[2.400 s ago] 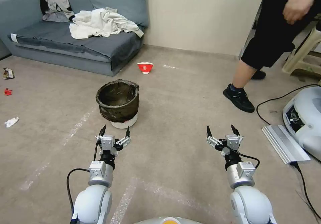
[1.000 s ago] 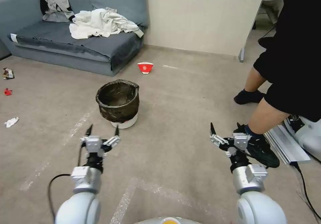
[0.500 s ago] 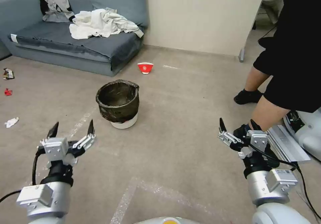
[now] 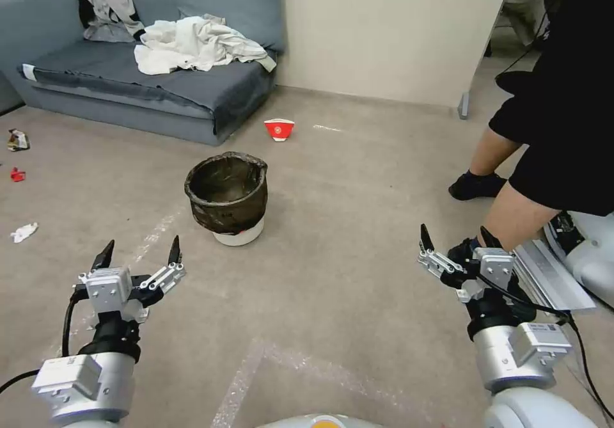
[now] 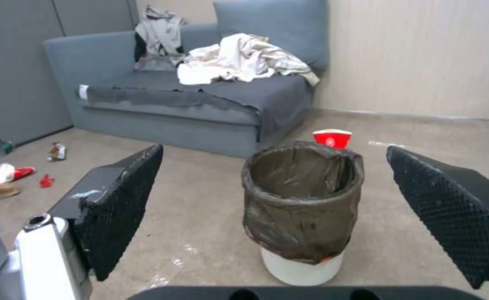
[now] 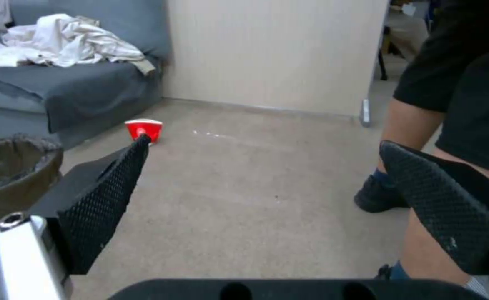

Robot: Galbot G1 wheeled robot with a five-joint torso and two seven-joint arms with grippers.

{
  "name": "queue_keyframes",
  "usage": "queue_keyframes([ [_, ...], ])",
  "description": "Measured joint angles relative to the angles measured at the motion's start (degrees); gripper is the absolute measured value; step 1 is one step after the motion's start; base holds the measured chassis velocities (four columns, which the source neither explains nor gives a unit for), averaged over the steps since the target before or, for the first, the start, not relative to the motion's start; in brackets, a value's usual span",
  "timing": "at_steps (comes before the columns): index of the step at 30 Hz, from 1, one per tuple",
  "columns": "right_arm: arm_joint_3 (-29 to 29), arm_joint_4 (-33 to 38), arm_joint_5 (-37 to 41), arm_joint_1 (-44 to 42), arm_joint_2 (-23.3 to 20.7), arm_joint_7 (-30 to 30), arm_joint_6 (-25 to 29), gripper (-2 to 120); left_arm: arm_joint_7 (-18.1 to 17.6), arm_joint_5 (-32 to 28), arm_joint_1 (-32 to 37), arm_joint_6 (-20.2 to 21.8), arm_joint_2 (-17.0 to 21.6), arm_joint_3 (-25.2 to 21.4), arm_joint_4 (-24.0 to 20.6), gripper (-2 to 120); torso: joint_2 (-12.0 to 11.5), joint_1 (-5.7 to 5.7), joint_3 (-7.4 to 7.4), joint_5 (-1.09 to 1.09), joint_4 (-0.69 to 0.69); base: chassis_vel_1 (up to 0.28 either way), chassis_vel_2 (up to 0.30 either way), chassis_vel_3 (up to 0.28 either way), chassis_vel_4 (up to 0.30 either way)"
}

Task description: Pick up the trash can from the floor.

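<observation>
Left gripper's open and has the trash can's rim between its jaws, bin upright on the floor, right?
Not quite. The left gripper is open, but it holds nothing: the head view shows it short of the trash can, with bare floor between them. The left wrist view shows the same gap ahead of the jaws. The bin does stand upright on the floor.

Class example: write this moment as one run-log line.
trash can: upright on floor, ungripped | left pincer: open, short of can | right pincer: open, far right
</observation>
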Motion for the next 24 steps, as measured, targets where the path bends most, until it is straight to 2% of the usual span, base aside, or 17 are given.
queue_keyframes([
  [17, 0.0, -0.2, 0.0, 0.1, 0.1, 0.0, 0.1, 100, 0.1, 0.1, -0.1, -0.1, 0.0, 0.1, 0.2, 100, 0.0, 0.00, 0.00, 0.00, 0.00, 0.074, 0.067, 0.067, 0.078],
  [24, -0.5, -0.9, 0.0, 0.4, 0.4, 1.1, 0.3, 100, 0.0, 0.2, -0.5, -1.8, -0.5, -0.1, 0.2, 100, 0.0, 0.00, 0.00, 0.00, 0.03, 0.069, 0.084, 0.095, 0.075],
])
